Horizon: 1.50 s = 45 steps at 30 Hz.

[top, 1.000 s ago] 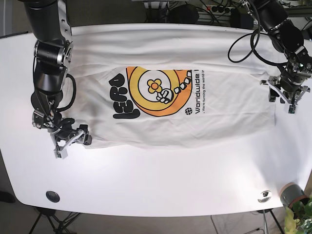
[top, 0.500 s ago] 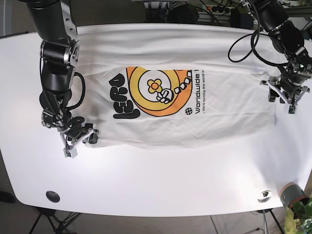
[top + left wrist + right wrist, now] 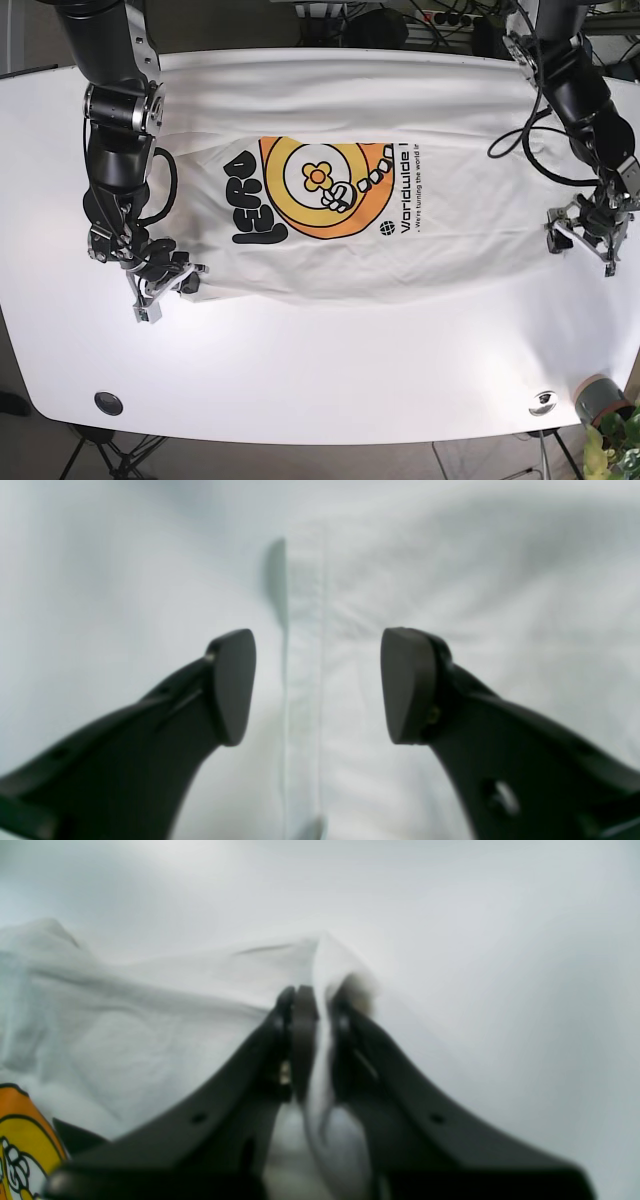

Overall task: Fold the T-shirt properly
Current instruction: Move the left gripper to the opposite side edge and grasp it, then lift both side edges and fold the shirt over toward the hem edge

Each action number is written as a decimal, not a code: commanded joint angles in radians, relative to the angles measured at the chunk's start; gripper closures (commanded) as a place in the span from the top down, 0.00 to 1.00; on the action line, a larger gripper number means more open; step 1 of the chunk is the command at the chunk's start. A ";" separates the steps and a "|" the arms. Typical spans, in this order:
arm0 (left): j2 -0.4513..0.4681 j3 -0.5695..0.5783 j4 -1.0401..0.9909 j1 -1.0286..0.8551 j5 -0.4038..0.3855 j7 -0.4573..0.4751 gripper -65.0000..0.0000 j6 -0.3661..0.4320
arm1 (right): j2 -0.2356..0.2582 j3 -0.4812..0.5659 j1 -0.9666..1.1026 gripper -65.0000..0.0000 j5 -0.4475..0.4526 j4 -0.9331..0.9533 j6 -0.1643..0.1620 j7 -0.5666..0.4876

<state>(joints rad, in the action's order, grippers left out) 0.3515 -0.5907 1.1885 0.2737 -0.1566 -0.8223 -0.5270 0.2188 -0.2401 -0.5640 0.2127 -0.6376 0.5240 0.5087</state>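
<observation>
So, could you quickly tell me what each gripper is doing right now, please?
Left gripper: open, holding nothing, straddling the T-shirt's hem.
Right gripper: closed on a pinched fold of the T-shirt.

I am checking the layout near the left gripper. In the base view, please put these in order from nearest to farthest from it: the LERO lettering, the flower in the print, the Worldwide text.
From the left gripper, at the base view's right edge:
1. Worldwide text, on the print's right side, nearest.
2. Flower, in the print's middle.
3. LERO lettering, on the print's left side, farthest.
</observation>
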 commanded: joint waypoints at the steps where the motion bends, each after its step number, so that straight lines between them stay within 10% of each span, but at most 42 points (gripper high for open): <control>1: 0.027 -0.002 -0.057 0.057 -0.010 0.074 0.72 0.044 | 0.008 0.000 -0.031 0.04 0.011 -0.014 0.002 -0.008; 15: 0.080 0.166 -0.506 0.250 -0.011 0.312 0.76 0.075 | 0.008 -0.003 -0.029 0.04 0.015 -0.015 0.002 -0.008; 25: 0.077 0.173 -0.649 0.332 -0.010 0.314 0.75 0.071 | 0.008 -0.005 -0.029 0.04 0.015 -0.015 0.002 -0.008; 36: 0.080 0.173 -0.649 0.316 -0.010 0.318 0.02 0.071 | 0.008 -0.005 -0.026 0.04 0.017 -0.055 0.002 -0.006; 45: 0.077 0.165 -0.442 0.227 -0.016 0.314 0.00 0.069 | 0.008 -0.003 -0.018 0.03 0.015 -0.155 0.002 0.055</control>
<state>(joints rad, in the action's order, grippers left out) 0.4068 -0.4232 0.6674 0.4866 -0.1593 -0.5335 -0.4557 0.2134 -0.2420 -0.5449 0.2138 -0.7425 0.5243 0.5762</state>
